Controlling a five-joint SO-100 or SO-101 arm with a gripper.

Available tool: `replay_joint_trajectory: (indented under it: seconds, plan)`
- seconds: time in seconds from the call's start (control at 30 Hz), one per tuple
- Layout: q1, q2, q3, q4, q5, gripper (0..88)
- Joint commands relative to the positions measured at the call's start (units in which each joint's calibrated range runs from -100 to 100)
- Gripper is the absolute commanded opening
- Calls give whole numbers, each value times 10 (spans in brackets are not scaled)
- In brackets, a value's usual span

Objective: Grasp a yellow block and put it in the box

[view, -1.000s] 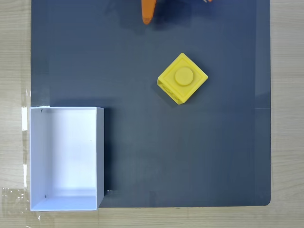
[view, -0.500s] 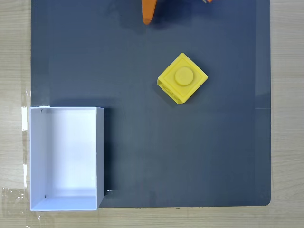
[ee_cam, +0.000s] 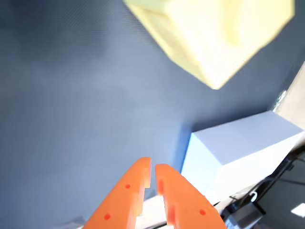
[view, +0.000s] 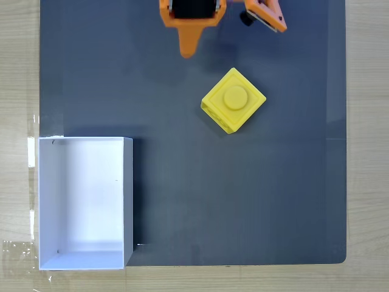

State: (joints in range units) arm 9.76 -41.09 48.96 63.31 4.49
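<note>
In the fixed view the yellow block [view: 234,100] sits stud-up on the dark mat, turned like a diamond, right of centre. The white box [view: 127,194] stands open-topped and empty at the mat's lower left corner. My orange gripper [view: 188,52] comes in from the top edge, up and to the left of the block and not touching it. In the wrist view its two fingers [ee_cam: 152,166] lie almost together with nothing between them. There the block [ee_cam: 214,33] shows blurred at the top and the box [ee_cam: 238,148] at the lower right.
A dark grey mat [view: 182,201] covers most of a light wooden table [view: 364,121]. Clear tape [view: 30,152] lies along the box's left side. An orange part of the arm [view: 264,15] sticks out at the top right of the gripper.
The gripper has come further into the fixed view from the top edge, moving down toward the block. Block and box have not moved.
</note>
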Motion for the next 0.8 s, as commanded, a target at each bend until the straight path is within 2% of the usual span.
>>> replay_joint_trajectory:
  seconds: [0.0,0.17,0.3,0.37,0.57,0.67,0.77]
  plan:
    - [-45,94,-150,65,12,19]
    - [-102,205,-304,168,64,19]
    - [-111,274,-376,195,91,33]
    - [-110,298,-399,195,102,94]
    - [-104,332,-407,195,137,399]
    - [-103,346,-400,195,158,476]
    - [-104,374,-397,190,174,486]
